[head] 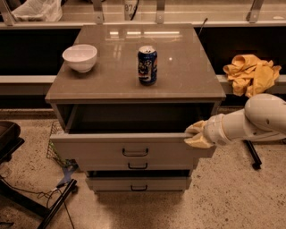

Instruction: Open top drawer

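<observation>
Behind the cabinet's (187, 76) left rear corner, a pale plastic bag (33, 10) lies on the ledge. A black stand (9, 138) sits on the floor left of the cabinet. On the cabinet top, a white bowl (80, 57) stands near the left edge. A blue drink can (147, 65) stands upright at about the middle of the cabinet top, well apart from the bowl.

The top drawer (98, 150) is pulled partly out of the cabinet's front, showing a dark hollow under the cabinet top. Its small dark handle (135, 153) sits centred and untouched. Below it, the middle drawer (170, 165) shows only as a thin strip, and the bottom drawer (111, 183) looks shut.

The gripper (196, 135) is at the cabinet's right front, on the right end of the top drawer's upper rim. Its cream fingers (195, 129) are narrowly set, one above and one below that rim, pinching it. The white arm (250, 123) reaches in from right of the cabinet.

A crumpled yellow cloth (251, 74) lies on the ledge right of the cabinet.
</observation>
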You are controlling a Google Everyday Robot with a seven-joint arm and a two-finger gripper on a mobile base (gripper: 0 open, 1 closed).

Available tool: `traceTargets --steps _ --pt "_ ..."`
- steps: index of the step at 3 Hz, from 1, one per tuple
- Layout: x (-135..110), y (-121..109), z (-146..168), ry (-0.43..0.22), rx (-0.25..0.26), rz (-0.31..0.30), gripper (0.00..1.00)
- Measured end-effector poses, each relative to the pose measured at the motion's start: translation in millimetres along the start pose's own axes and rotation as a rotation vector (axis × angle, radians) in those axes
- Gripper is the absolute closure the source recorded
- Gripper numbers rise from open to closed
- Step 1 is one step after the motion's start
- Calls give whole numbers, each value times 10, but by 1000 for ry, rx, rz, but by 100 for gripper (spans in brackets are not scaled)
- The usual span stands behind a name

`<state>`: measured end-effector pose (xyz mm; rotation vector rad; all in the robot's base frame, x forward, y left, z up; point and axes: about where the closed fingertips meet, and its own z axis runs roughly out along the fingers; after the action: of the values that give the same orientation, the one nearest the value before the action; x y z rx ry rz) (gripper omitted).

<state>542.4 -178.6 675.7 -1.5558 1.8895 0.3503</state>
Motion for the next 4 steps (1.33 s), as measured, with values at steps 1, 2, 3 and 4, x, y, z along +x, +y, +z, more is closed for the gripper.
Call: traceTargets --steps 1,2,3,4 --pt "81 233 -104 25 -62 24 100" --pt "82 250 -117 27 -66 24 100" --pt "93 435 -263 51 -103 25 100" --pt "92 591 -379 71 -140 14 100"
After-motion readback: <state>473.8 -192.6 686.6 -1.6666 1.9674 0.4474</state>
